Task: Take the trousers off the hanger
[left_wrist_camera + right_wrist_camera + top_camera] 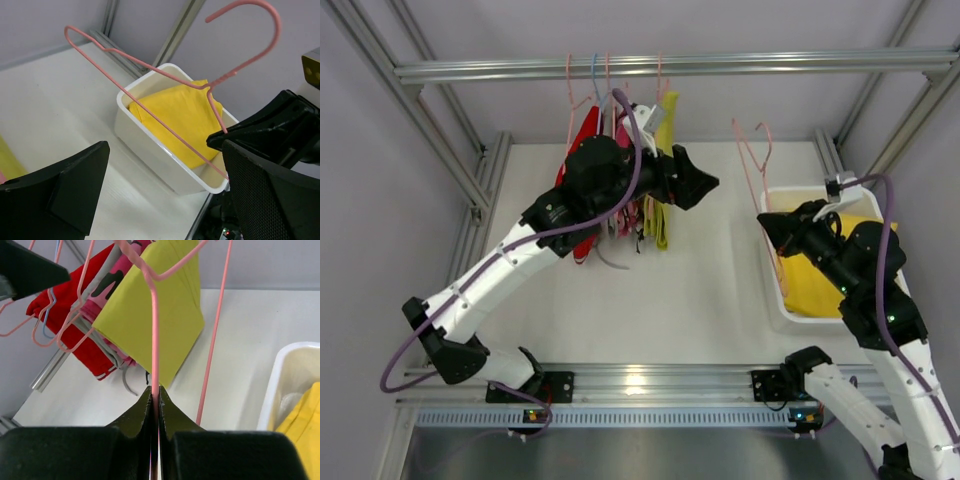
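Observation:
The bright yellow trousers (820, 280) lie folded in the white bin (820, 322); they also show in the left wrist view (180, 120) and at the right edge of the right wrist view (306, 420). The duller yellow-green trousers (667, 115) hang from a hanger on the rail, seen closer in the right wrist view (155, 315). My right gripper (767, 225) is shut on the wire of a bare pink hanger (154, 340) and holds it upright over the bin's left side (150, 75). My left gripper (708, 183) is open and empty, just right of the hanging clothes (165, 150).
A red garment (75, 305) and a pink patterned garment (107, 280) hang beside the yellow-green trousers on the metal rail (740, 66), among several pink and blue hangers. Frame posts stand at the back corners. The bin sits by the table's right edge.

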You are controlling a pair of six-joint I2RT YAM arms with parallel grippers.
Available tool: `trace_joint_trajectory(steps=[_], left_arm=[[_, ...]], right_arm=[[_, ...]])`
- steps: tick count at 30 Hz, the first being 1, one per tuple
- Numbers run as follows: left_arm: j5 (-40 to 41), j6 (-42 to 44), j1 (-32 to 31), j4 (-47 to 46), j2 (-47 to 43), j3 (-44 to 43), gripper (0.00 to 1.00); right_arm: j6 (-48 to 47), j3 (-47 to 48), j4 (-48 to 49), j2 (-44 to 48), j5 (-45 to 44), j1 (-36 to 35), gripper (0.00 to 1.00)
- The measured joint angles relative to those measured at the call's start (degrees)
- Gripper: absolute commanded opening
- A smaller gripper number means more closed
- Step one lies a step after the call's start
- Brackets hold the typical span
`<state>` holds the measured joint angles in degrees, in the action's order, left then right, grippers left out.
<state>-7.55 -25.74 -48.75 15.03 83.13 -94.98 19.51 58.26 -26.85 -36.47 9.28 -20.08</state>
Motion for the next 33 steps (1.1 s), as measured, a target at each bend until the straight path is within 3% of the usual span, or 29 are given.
trace_joint_trajectory(steps=[8, 13, 24, 33], left_arm=[[2.54, 8.61, -0.02, 0.15, -3.85, 0.61, 0.99], [1.68, 11.30, 2.38, 1.84, -4.00, 0.59, 0.99], [-3.80, 10.91, 10.67, 6.47, -4.02, -1.36, 0.99], [-5.14, 8.66, 15.21, 6.45, -6.38, 0.96, 0.99]], right_arm=[[-0.44, 5.35, -3.78, -1.25, -5.31, 2.54, 0.00], [-0.44, 13.33, -4.94, -6.82, -5.31, 7.67, 0.00], [-1.36, 27.30, -4.50, -24.06, 14.29, 31.74, 0.00], [0.15, 27.06, -1.77, -26.99, 24.06, 34.38, 0.00]])
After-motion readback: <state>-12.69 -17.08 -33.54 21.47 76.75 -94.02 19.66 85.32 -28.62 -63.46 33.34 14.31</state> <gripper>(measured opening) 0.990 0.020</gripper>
